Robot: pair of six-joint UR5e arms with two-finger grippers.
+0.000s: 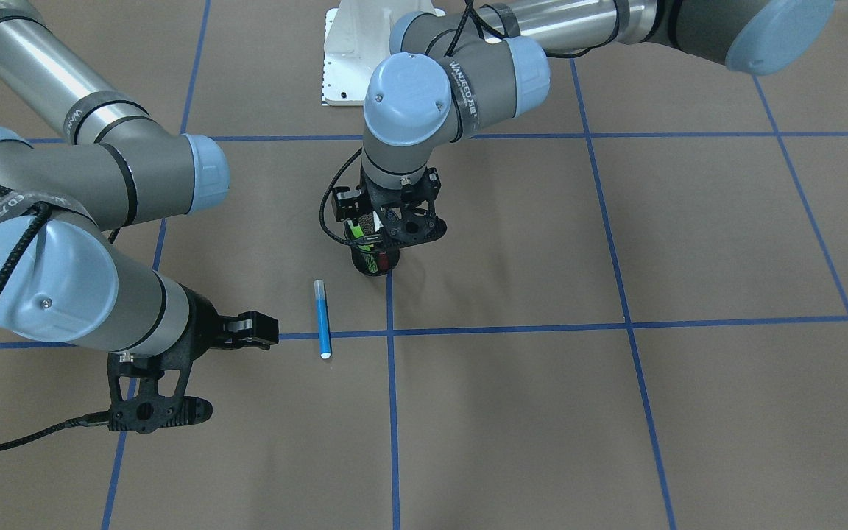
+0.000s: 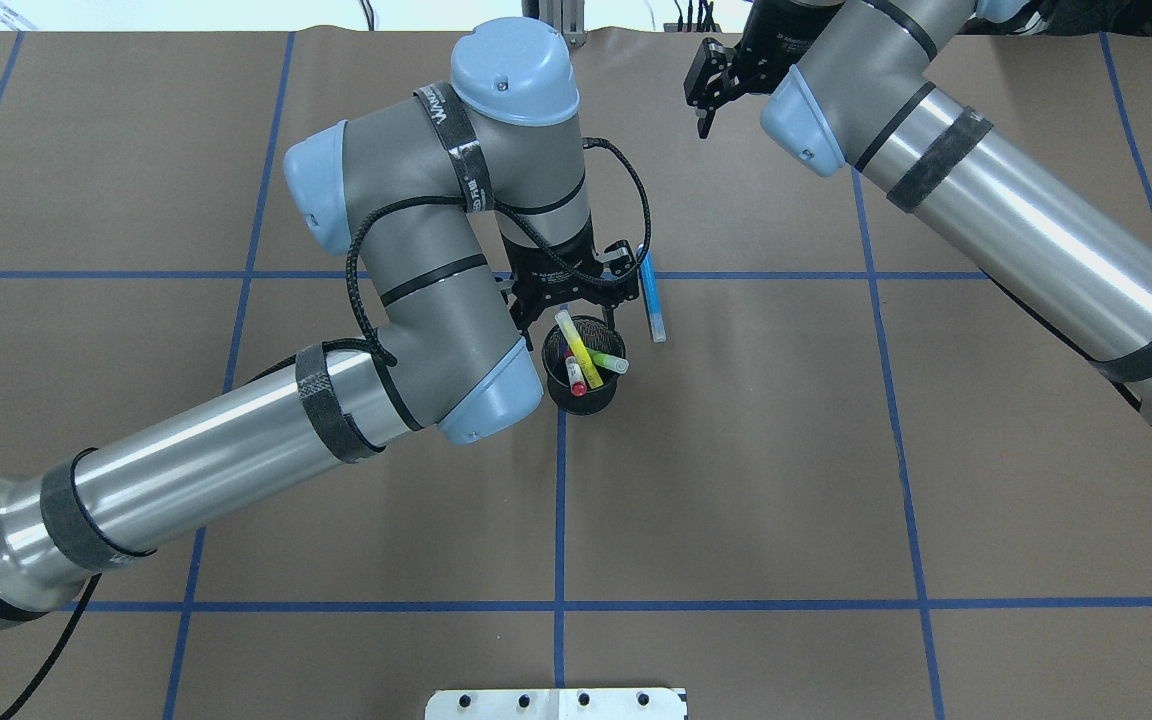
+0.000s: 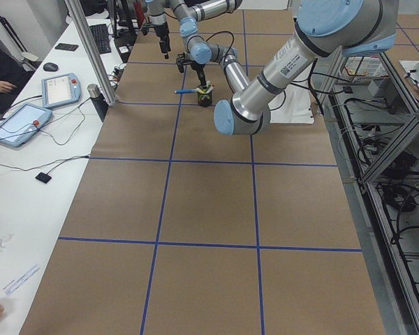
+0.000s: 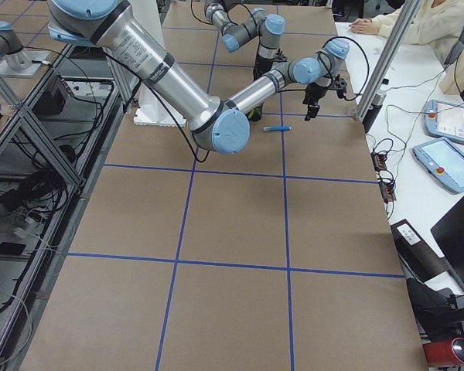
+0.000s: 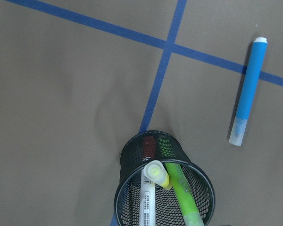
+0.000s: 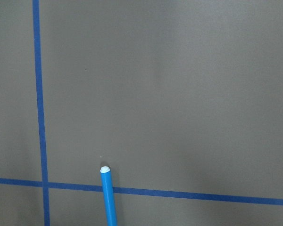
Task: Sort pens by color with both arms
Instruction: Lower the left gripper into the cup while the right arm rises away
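With twelve o'clock as straight away from the robot in the overhead view, the nearest thing is the single white metal base plate [image 2: 556, 704] at the table's near edge. Beyond it lies the brown paper-covered table [image 2: 756, 480], marked with blue tape lines. One black mesh cup [image 2: 586, 403] stands upright on the line that runs towards twelve, just short of a crossing. Three of the four pens lean in this cup: one yellow pen [image 2: 577, 343], one lime green pen [image 2: 609, 362] and one white-barrelled pen with a red cap [image 2: 576, 381]. The left arm [image 2: 236, 440], one of two grey-and-silver jointed arms, bends over the cup, and the left gripper [image 2: 576, 303] hangs directly above its mouth. Its wrist camera shows no fingers, but they are spread wide. The fourth pen, a slim blue pen [image 2: 652, 300], lies flat on the paper at about one o'clock from the cup, near it but not touching. The blue pen points roughly twelve to six and crosses one tape line. Farther off, again about one o'clock from the cup and well apart from the blue pen, the right gripper [image 2: 704, 118] hangs on the right arm [image 2: 1026, 230]. Nothing shows between its fingers, and their spread I cannot tell. Farthest, on the white bench past the table, lie two tablets, the first [image 4: 447, 120] and the second [image 4: 450, 167].
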